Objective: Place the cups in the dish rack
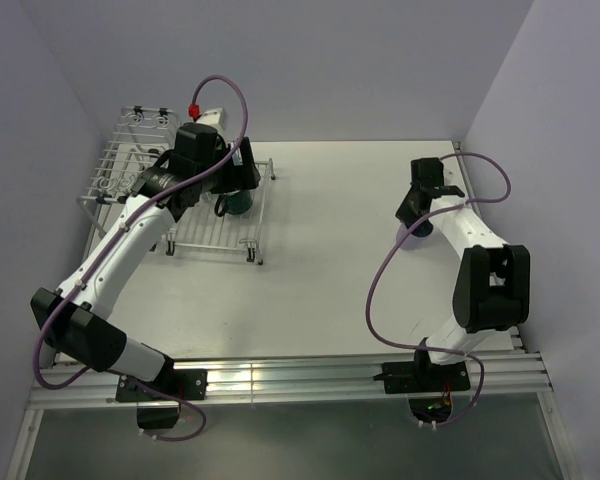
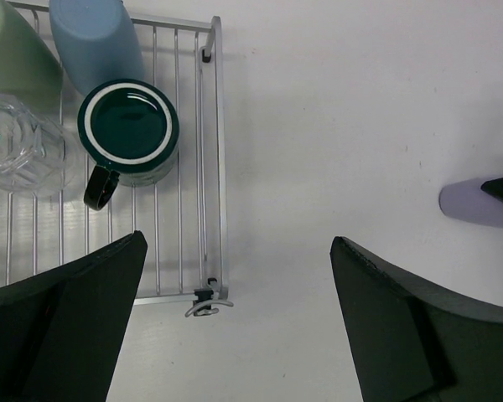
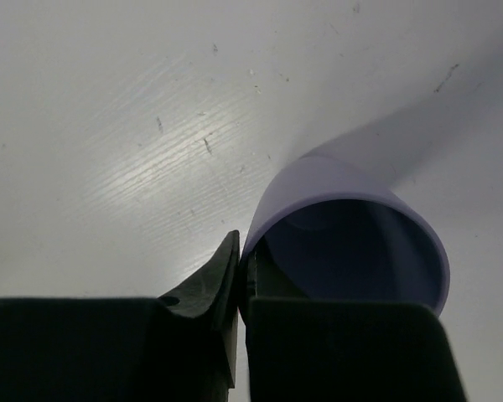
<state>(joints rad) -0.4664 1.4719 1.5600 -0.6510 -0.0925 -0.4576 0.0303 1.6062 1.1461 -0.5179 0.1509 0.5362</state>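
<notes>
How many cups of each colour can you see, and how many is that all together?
pale green cup: 1
light blue cup: 1
dark green mug: 1
clear glass: 1
lavender cup: 1
Total: 5

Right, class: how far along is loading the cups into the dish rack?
Done: the pale green tumbler, light blue tumbler, dark green mug and clear glass sit on the dish rack. In hand: the right fingers pinch the rim of the lavender cup, on the table. To do: carry it to the rack.
</notes>
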